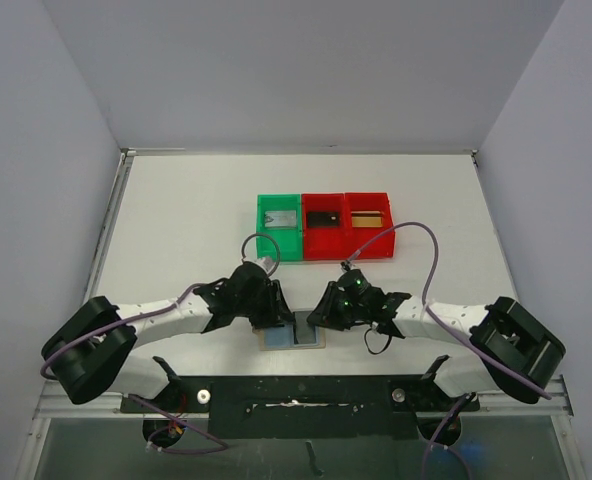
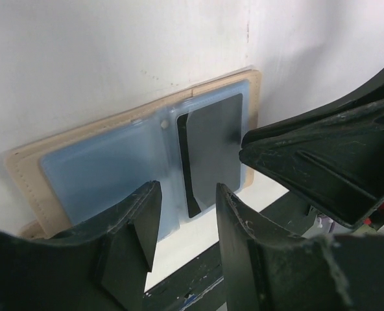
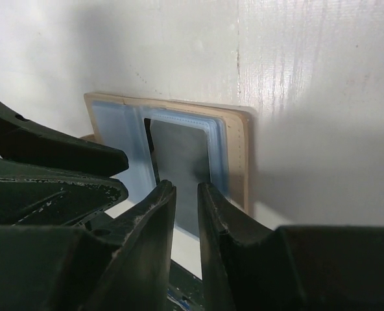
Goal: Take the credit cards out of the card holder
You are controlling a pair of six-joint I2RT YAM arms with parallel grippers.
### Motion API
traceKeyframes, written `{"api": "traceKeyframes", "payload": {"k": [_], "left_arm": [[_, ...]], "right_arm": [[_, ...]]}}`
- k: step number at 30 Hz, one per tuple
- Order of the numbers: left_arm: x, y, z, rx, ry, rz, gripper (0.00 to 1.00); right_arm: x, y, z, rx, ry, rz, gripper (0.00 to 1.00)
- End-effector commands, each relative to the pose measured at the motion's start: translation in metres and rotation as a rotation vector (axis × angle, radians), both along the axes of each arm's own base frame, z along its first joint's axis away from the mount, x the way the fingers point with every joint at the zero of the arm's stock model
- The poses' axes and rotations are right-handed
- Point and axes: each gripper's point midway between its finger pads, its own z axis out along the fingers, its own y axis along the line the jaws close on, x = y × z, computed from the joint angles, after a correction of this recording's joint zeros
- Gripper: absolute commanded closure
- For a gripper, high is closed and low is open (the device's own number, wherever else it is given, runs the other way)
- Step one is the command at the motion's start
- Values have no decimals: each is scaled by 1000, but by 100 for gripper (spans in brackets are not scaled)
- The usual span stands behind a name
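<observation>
1. top view: the card holder (image 1: 276, 341) lies open on the table (image 1: 176, 220) at 6 o'clock, just before the arm bases. its long axis goes from 9 to 3 o'clock. one dark card (image 1: 307, 333) sits in its right half, with the long axis from 12 to 6. the left gripper (image 1: 276, 318) and the right gripper (image 1: 326, 316) both hang over it. toward 12 o'clock, the green bin (image 1: 279, 240) and the two red bins (image 1: 326, 243) each hold a card already.
2. left wrist view: the left fingers (image 2: 140, 223) are spread with nothing between them, low by the blue pocket near the fold. i think this arm should press the holder down.
3. right wrist view: the right fingers (image 3: 154, 223) are almost together, and the near end of the dark card is in line with the narrow gap. you cannot tell if they pinch it. i judge this is the last card. next you need a sure grip on its long edge by the fold, then a pull sideways, toward the fold.
</observation>
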Motion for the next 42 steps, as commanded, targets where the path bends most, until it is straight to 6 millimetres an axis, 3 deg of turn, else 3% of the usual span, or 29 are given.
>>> {"api": "traceKeyframes", "payload": {"k": [1,6,15,23,32,42], "left_arm": [[14,-24,22,-96,-67,-11,64],[9,-22,5,-85,-20,17,71],[0,-12,-14,-88,27,69,73],[1,-14,-10,-179,27,127,78],[6,-15,2,-249,0,167,99],[8,1,6,-250,-17,202,100]], "right_arm": [[8,-1,15,9,-41,-16,78],[6,1,4,-28,-5,12,82],[0,1,-8,-42,52,28,87],[-2,0,-12,-31,70,27,89],[-4,-1,-15,-17,91,26,90],[-3,-3,-18,-20,104,21,90]]}}
